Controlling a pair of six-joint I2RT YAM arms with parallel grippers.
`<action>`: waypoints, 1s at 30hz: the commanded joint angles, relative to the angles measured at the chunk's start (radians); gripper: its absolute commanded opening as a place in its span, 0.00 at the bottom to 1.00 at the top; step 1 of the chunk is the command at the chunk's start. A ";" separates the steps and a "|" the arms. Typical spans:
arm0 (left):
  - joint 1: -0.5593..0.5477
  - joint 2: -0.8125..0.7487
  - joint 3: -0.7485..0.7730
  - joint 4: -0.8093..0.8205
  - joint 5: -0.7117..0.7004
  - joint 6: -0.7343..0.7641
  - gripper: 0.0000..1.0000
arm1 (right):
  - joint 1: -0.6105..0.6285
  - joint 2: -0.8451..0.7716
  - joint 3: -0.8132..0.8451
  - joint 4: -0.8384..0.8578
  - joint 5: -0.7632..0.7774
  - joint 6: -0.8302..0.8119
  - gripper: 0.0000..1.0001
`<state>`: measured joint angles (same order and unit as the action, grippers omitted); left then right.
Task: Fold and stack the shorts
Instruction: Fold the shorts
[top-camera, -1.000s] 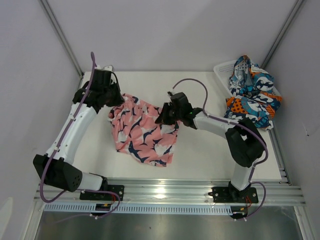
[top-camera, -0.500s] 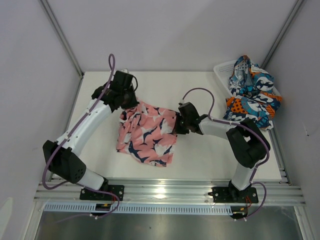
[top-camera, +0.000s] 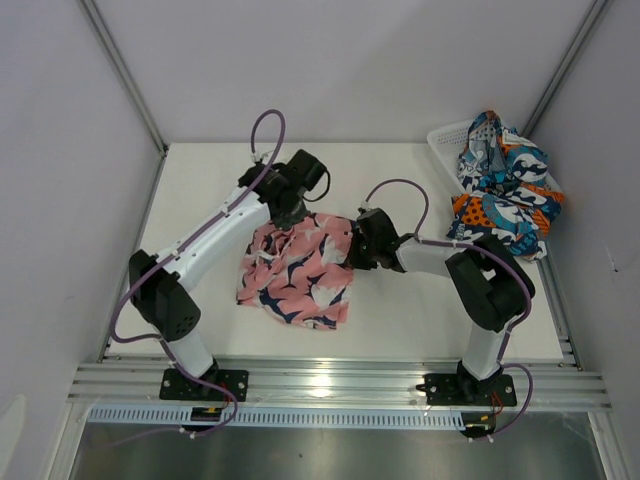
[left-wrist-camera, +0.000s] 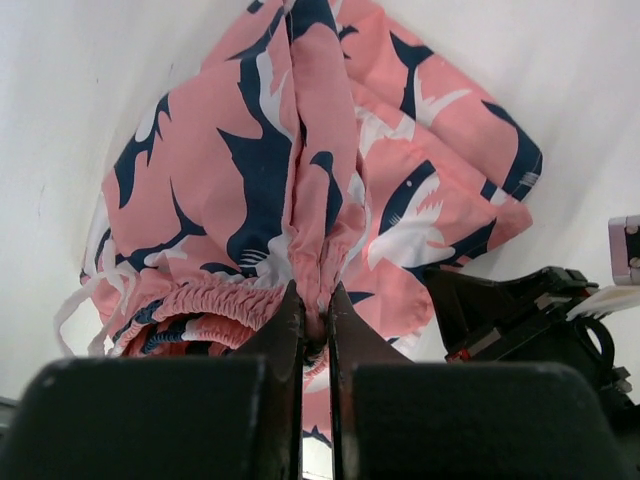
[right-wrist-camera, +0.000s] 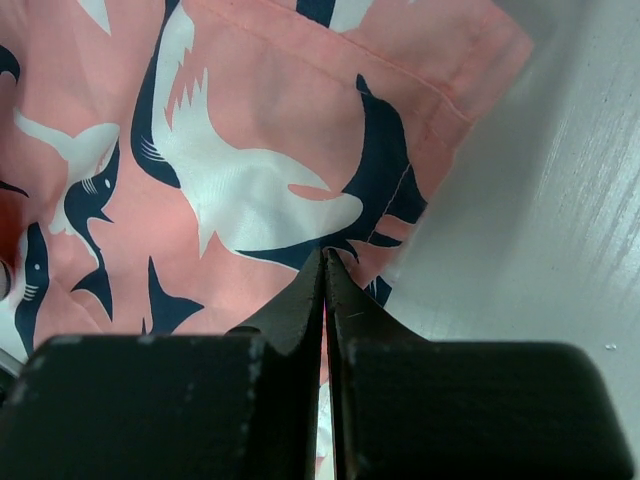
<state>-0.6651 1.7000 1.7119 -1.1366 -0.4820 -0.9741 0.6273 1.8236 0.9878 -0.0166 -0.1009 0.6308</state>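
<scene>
The pink shorts (top-camera: 297, 272) with navy and white sharks lie bunched in the middle of the table. My left gripper (top-camera: 291, 214) is shut on a gathered ridge of the pink shorts (left-wrist-camera: 300, 150) by the elastic waistband, at their far edge. My right gripper (top-camera: 353, 250) is shut, and its tips rest on the flat pink fabric (right-wrist-camera: 250, 150) near the right hem. No fold of cloth rises between them. The right gripper's black body (left-wrist-camera: 520, 310) shows in the left wrist view. The blue, teal, orange and white shorts (top-camera: 505, 185) are heaped over the basket at the back right.
A white mesh basket (top-camera: 445, 138) stands in the back right corner under the patterned shorts. Grey walls close in the table on the left, back and right. A metal rail (top-camera: 330, 380) runs along the near edge.
My left gripper has carried the waistband rightward across the table, bunching the pink shorts narrower. My right gripper has moved to the shorts' right edge and closed there.
</scene>
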 joint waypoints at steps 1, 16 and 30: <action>-0.045 0.004 0.031 -0.048 -0.073 -0.130 0.00 | 0.003 0.040 -0.011 -0.008 0.040 -0.006 0.00; -0.145 0.127 0.087 0.031 -0.037 -0.336 0.00 | -0.001 0.037 -0.035 0.006 0.053 0.010 0.00; -0.197 0.213 0.091 0.044 -0.037 -0.451 0.02 | -0.011 0.029 -0.054 0.044 0.066 0.015 0.00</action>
<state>-0.8425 1.9041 1.7935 -1.1263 -0.5133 -1.3689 0.6239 1.8320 0.9623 0.0692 -0.0868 0.6567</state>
